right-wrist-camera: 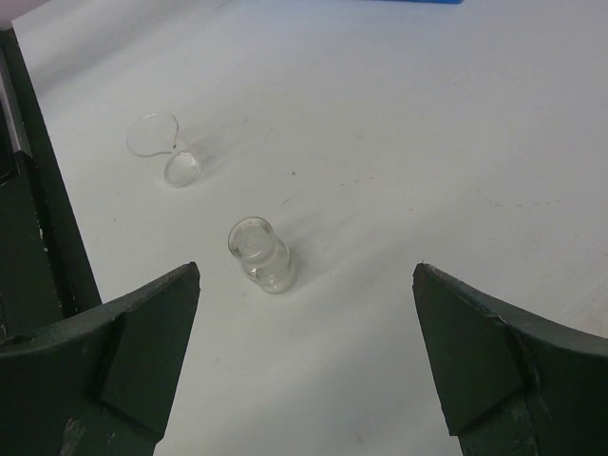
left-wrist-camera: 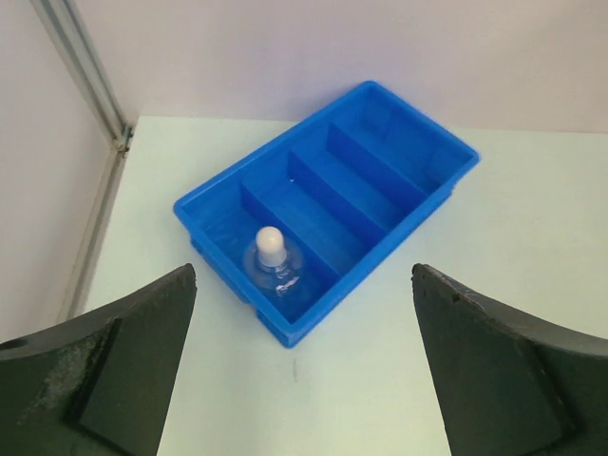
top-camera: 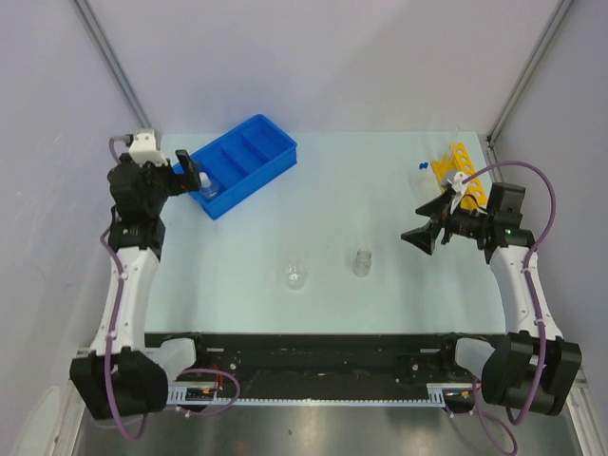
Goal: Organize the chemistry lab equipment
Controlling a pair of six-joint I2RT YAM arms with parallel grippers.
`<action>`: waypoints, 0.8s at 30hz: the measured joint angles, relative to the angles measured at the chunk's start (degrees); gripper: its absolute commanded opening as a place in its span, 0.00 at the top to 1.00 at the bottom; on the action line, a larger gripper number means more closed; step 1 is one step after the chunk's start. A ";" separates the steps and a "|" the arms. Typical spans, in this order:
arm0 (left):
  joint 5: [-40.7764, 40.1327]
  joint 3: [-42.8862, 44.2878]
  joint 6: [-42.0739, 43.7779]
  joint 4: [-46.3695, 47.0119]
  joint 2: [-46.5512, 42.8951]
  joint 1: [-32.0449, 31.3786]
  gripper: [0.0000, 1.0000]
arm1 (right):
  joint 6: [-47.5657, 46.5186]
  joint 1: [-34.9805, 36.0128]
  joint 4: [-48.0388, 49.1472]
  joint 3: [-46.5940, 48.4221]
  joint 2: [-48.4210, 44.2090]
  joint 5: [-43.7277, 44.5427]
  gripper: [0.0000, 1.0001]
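Over at far left, counting one item stowed: white-capped bottle [left-wrist-camera: 274, 258] sitting in the end compartment of blue divided tray [left-wrist-camera: 380, 123], the end nearest left gripper [left-wrist-camera: 304, 370]. Seeing nothing in the other three compartments. Hovering just short of the tray, jaws spread wide, holding nothing. Same for right gripper [right-wrist-camera: 304, 370]: fingers wide apart, nothing between them, aimed down at the mid-table glassware.

Left to do, by my read: shifting small clear beaker [top-camera: 297, 276] and vial [top-camera: 362, 262], both loose on the table [top-camera: 332, 199] between the arms, well apart from tray and from yellow holed rack [top-camera: 454, 169]. Also spotting two blue caps [top-camera: 418, 166] just beside the rack; can't tell what is attached to them. Something pale on the rack too, can't tell what. Calling it early days, most of the sorting not yet done.

View differences: getting compartment layout and bottle cap clearly only from left wrist. Getting vial neck and beaker rim up close only from right wrist. No sight of rack from either wrist. Getting both arms, rack and overall spread only from overhead, but too small there to pick out long tubes or a plate.
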 measured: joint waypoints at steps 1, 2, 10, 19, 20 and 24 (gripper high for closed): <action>1.38 -2.49 -1.05 1.18 -2.60 0.28 0.00 | -0.61 -0.50 -0.55 0.00 -0.09 -0.63 0.00; 2.60 -4.20 -1.73 1.73 -4.50 0.39 0.00 | -1.33 -1.14 -1.05 0.00 -0.13 -1.29 0.00; 18.29 -20.31 -11.98 4.04 -17.84 0.50 0.00 | -5.70 -6.10 -4.76 0.00 -0.13 -6.43 0.00; 26.73 -27.10 -17.03 -2.03 -24.02 0.50 0.00 | -9.11 -2.58 -10.54 -0.02 -8.94 -1.31 0.00; 27.50 -27.71 -17.57 -2.16 -24.24 0.50 0.00 | -9.22 -1.95 -11.21 -0.02 -10.16 -0.87 0.00; 29.68 -28.13 -18.60 -2.67 -23.52 0.50 0.00 | -9.14 -1.49 -12.61 -0.02 -11.08 0.04 0.00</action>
